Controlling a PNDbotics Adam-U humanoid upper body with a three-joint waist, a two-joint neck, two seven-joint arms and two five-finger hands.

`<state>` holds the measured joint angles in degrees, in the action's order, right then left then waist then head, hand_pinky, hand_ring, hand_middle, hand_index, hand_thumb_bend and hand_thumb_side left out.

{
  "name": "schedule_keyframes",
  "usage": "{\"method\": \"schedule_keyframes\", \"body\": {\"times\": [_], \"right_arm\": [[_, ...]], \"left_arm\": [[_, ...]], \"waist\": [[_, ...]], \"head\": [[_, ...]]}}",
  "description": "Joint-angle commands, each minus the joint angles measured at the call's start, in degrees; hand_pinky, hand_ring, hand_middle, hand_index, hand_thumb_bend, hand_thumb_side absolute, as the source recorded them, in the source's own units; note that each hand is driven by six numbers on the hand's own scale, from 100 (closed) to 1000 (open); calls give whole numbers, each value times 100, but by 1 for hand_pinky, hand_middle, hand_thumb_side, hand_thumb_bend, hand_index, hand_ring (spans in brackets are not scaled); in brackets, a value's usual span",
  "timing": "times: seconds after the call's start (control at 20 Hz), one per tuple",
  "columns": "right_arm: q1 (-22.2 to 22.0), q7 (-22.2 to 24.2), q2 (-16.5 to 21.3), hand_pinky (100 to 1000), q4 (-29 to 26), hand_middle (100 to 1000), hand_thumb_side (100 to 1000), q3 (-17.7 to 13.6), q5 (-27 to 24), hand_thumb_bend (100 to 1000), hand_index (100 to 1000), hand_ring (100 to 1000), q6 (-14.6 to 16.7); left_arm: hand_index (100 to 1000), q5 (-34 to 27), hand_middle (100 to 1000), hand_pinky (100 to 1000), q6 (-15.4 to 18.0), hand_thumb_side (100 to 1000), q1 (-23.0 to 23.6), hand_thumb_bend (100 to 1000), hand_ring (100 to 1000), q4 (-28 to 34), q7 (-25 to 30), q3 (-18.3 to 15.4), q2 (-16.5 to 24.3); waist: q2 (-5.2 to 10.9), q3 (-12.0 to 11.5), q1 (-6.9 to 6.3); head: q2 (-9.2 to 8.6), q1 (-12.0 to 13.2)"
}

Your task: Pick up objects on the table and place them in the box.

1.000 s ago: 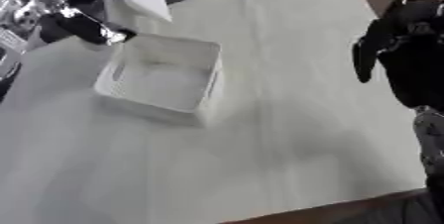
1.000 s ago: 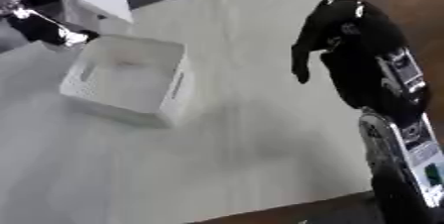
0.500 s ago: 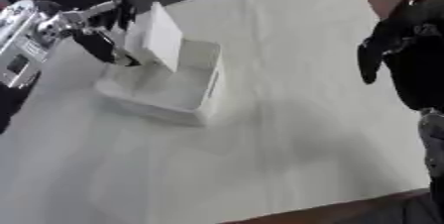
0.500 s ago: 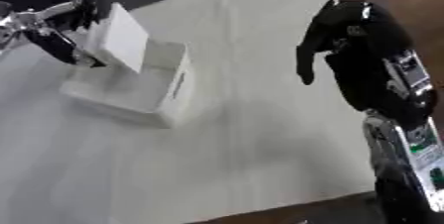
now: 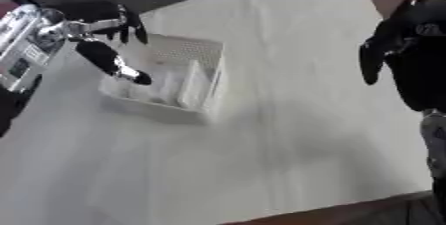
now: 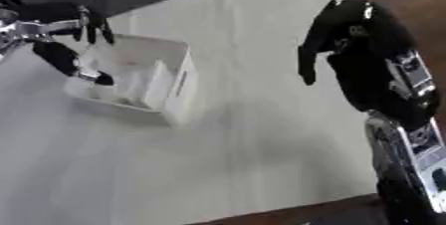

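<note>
Right hand [image 6: 366,55] idles near the table [image 5: 287,134] edge, fingers curled, holding nothing; further off, white object [image 5: 193,87] leans upright inside the box [image 5: 209,57]; left hand [image 5: 104,35] above it, fingers spread wide; lift straight up w/o catching the rim.

White item [image 6: 155,83] inside box [image 6: 178,87]
</note>
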<state>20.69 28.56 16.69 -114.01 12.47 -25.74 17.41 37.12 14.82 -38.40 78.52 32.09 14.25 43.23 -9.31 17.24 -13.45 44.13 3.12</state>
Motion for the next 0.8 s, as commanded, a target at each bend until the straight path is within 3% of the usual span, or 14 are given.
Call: {"method": "schedule_keyframes", "body": {"times": [0.05,0.2,0.4,0.65,0.8], "right_arm": [[85,11,3,251,-58,514,808,-14,-18,100,729,415,-1],[78,10,20,251,-58,514,809,-19,-17,100,729,415,2],[89,11,81,251,-58,514,810,-38,-7,100,729,415,31],[118,8,140,250,-58,515,812,-57,19,100,730,415,61],[145,13,126,250,-58,514,801,-68,21,100,730,415,104]], "left_arm": [[840,-89,750,573,3,793,-76,917,697,115,-37,-157,205],[791,-322,684,493,-62,859,16,710,632,317,-575,-331,302],[790,-825,644,460,-297,860,518,606,618,709,-1541,-556,537],[777,-1802,590,410,-653,881,1424,680,590,1457,-2650,-1026,742],[792,-2474,589,418,-812,866,1996,686,601,1993,-3223,-1303,754]], "waist": [[67,-23,51],[68,-69,51],[27,-174,51],[-41,-344,72],[-108,-493,189]], "head": [[-1,51],[-1,33],[-1,-29],[-1,-130],[-1,-122]]}}
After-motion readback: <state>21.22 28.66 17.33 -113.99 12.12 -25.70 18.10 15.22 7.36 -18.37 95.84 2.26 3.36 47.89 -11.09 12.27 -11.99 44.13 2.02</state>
